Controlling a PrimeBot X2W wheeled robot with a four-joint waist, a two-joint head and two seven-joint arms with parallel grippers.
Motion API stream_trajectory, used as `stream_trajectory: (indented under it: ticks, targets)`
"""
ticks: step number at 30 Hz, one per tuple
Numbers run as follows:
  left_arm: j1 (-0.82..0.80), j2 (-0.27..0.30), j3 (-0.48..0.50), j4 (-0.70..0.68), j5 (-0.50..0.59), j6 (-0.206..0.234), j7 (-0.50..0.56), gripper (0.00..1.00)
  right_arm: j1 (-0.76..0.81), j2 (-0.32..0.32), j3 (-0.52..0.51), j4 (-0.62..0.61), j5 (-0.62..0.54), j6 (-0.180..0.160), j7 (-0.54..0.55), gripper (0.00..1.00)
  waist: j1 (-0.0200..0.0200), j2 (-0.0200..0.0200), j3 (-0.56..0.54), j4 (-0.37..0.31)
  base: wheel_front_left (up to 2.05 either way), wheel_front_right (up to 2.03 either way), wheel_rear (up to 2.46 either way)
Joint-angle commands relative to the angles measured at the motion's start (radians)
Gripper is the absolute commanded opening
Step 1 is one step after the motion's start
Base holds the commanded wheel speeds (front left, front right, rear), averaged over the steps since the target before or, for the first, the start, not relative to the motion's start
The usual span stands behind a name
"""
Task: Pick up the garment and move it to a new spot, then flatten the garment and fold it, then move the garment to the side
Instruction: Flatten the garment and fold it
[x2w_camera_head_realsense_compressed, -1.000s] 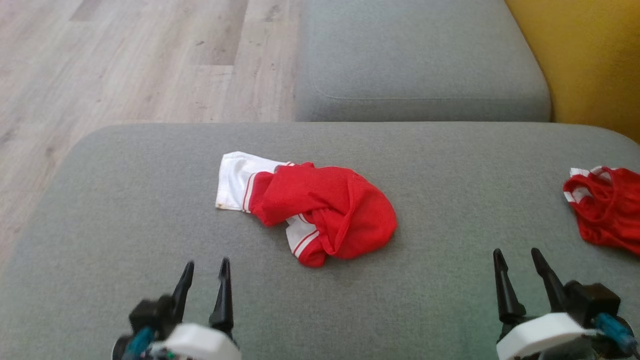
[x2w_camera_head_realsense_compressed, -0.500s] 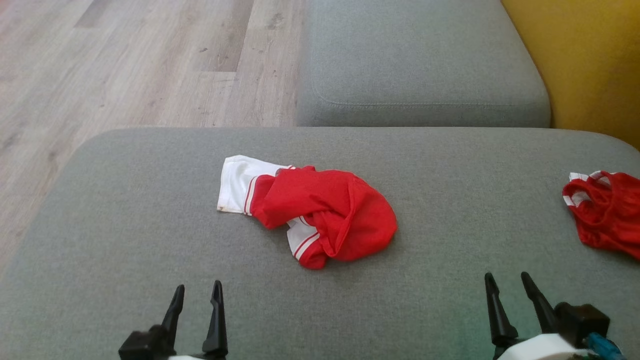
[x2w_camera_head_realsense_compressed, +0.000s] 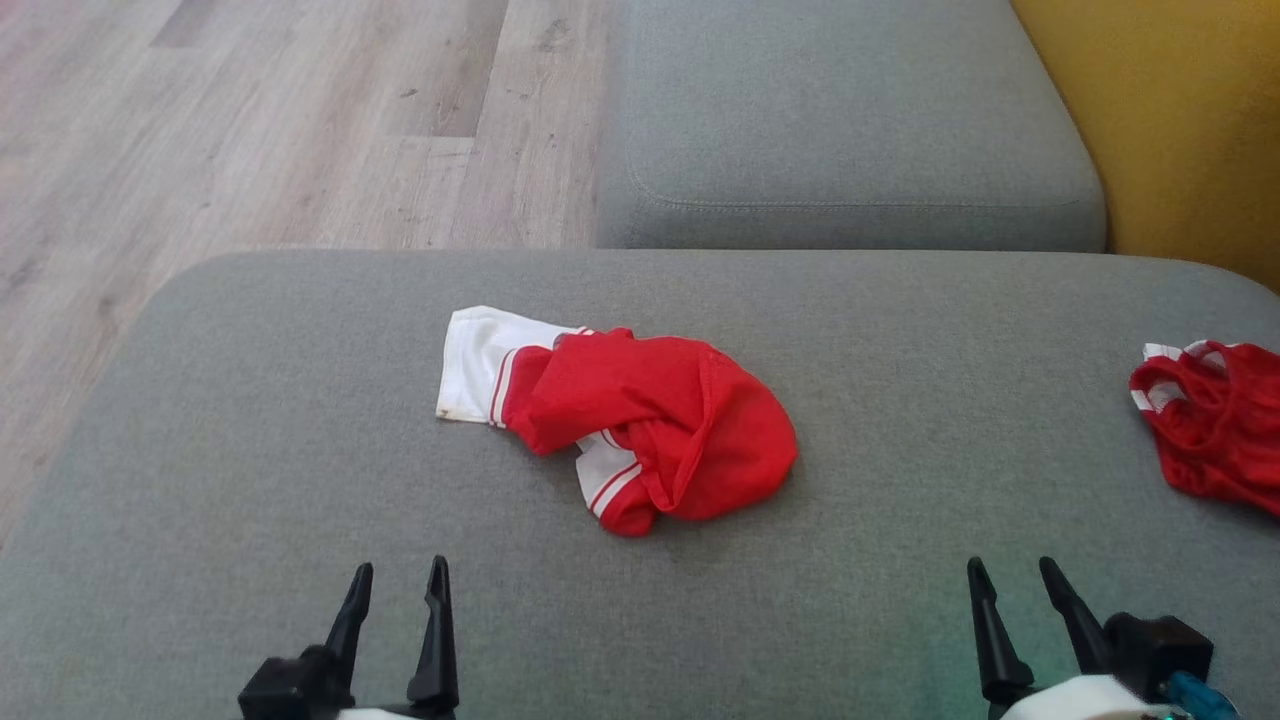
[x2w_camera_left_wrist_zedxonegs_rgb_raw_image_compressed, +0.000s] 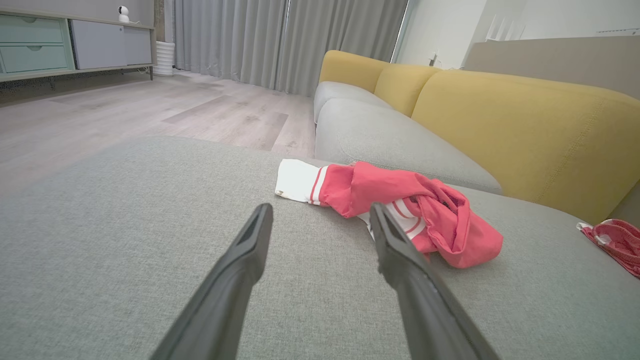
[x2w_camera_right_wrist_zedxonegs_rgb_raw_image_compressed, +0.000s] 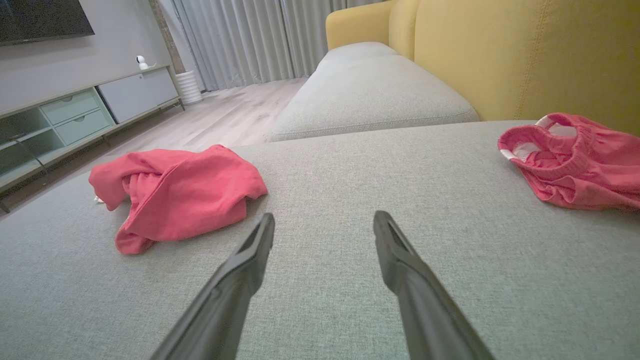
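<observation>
Left gripper (x2w_camera_head_realsense_compressed: 401, 565) & right gripper (x2w_camera_head_realsense_compressed: 1008, 563) released, empty; pinch garment (x2w_camera_head_realsense_compressed: 660, 420) at red bunched right end w/ right, lift straight off cushion (x2w_camera_head_realsense_compressed: 250, 400)

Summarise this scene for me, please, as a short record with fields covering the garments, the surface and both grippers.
surface: grey cushion, with wood floor beyond and yellow backrest at the right
target: red and white garment, crumpled, mid-cushion, not held
other item: red garment, bunched at the cushion's right side
left gripper: open, empty, short of the target
right gripper: open, empty, between the two garments
</observation>
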Motion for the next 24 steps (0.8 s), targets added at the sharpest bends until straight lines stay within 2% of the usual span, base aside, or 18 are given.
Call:
stream_trajectory:
  ticks: [1, 9, 14, 19, 24]
  targets:
    - [-0.046, 0.016, 0.035, -0.035, 0.006, 0.012, -0.002, 1.0, -0.057, -0.007, 0.015, -0.026, -0.004, 0.007, -0.014, 1.0, 0.0, 0.0, 0.003, 0.005, 0.0, 0.0, 0.0]
    - [-0.058, 0.016, 0.024, -0.041, 0.015, 0.015, 0.004, 1.0, -0.12, -0.007, 0.024, -0.027, -0.017, 0.007, 0.001, 1.0, 0.0, 0.0, 0.026, 0.054, 0.0, 0.0, 0.0]
    - [-0.075, 0.01, 0.009, -0.042, 0.024, 0.012, 0.009, 1.0, -0.257, -0.007, 0.034, -0.006, -0.04, 0.007, 0.038, 1.0, 0.0, 0.0, 0.056, 0.117, 0.0, 0.0, 0.0]
    - [-0.097, -0.008, -0.016, -0.038, 0.033, 0.002, 0.013, 1.0, -0.417, -0.007, 0.055, 0.096, -0.059, 0.007, 0.08, 1.0, 0.0, 0.0, 0.096, 0.201, 0.0, 0.0, 0.0]
    - [-0.117, -0.028, -0.034, -0.026, 0.038, -0.009, 0.01, 1.0, -0.541, -0.007, 0.071, 0.252, -0.086, 0.007, 0.111, 1.0, 0.0, 0.0, 0.128, 0.278, 0.0, 0.0, 0.0]
